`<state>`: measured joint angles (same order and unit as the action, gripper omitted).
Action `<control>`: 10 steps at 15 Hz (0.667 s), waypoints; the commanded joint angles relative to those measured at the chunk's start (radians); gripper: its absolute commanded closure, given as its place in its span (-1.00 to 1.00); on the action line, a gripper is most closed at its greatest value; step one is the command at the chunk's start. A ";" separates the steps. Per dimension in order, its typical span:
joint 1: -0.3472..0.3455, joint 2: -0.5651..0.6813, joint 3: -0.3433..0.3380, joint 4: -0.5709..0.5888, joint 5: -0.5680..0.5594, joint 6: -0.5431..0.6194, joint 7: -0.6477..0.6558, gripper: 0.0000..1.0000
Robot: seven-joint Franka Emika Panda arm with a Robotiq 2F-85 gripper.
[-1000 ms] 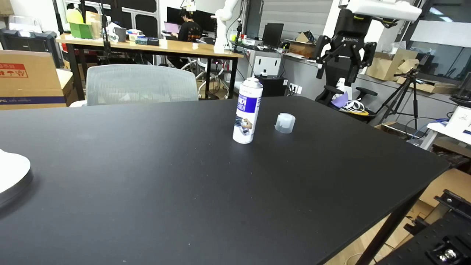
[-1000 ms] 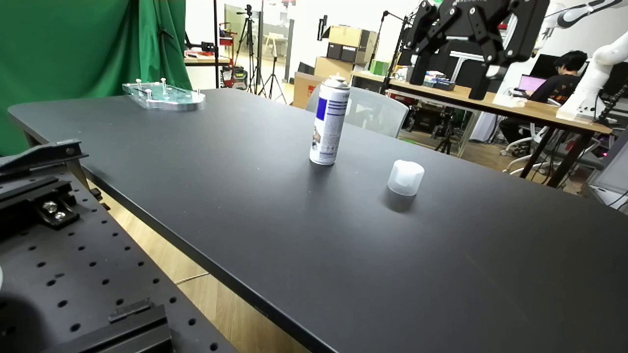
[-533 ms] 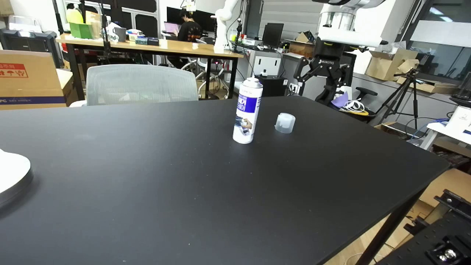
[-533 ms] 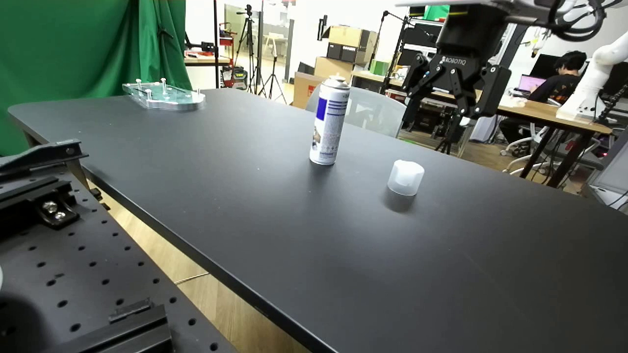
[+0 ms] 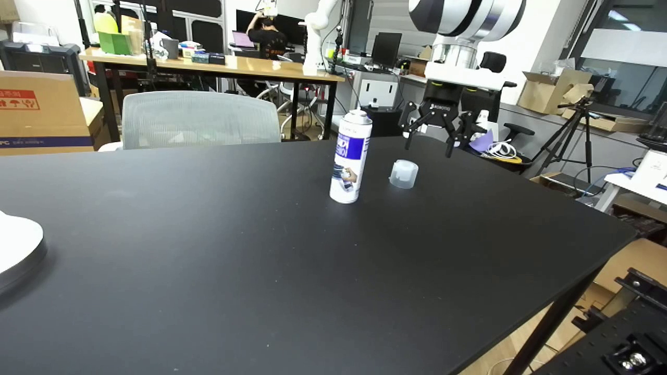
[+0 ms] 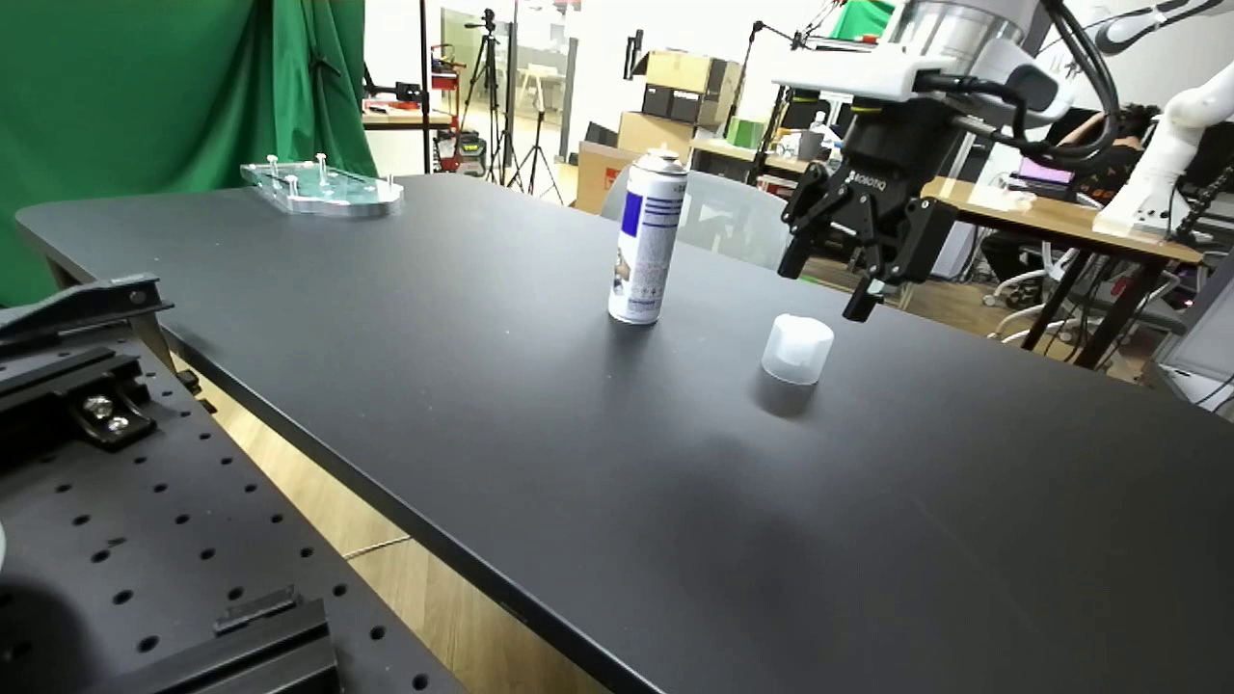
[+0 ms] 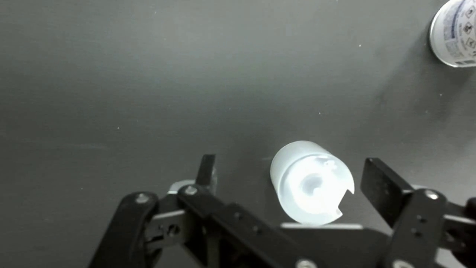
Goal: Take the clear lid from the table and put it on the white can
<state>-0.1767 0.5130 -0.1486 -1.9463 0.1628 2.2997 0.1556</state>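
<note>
The clear lid [image 5: 404, 174] stands on the black table, beside and apart from the can; it also shows in an exterior view [image 6: 798, 349]. In the wrist view the lid [image 7: 297, 160] has a bright top with a notch in its edge. The white can [image 5: 348, 161] stands upright in both exterior views [image 6: 648, 241]; only its lower part [image 7: 455, 37] shows at the wrist view's upper right. My gripper [image 5: 428, 149] is open and empty, above the table near the lid [image 6: 826, 289]. In the wrist view the lid appears between the spread fingers [image 7: 386, 190], not touched.
The black table [image 5: 234, 260] bears a white-topped flat object [image 5: 18, 245] at one edge. A clear board with posts [image 6: 328, 188] lies at the table's far end. A grey chair [image 5: 200, 120] stands behind the table. A black perforated mount [image 6: 193, 540] stands beside the table's edge.
My gripper has come down from high up and moved over toward the lid, staying open. The lid and the can have not moved.
</note>
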 commanded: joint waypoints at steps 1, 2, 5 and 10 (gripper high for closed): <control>0.006 0.062 0.000 0.084 0.020 -0.019 0.069 -1.00; 0.008 0.074 -0.001 0.094 0.025 -0.009 0.079 -1.00; 0.015 0.112 -0.004 0.129 0.028 0.010 0.114 -1.00; 0.028 0.153 -0.005 0.162 0.021 0.026 0.147 -1.00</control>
<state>-0.1601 0.6372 -0.1480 -1.8287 0.1789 2.3360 0.2540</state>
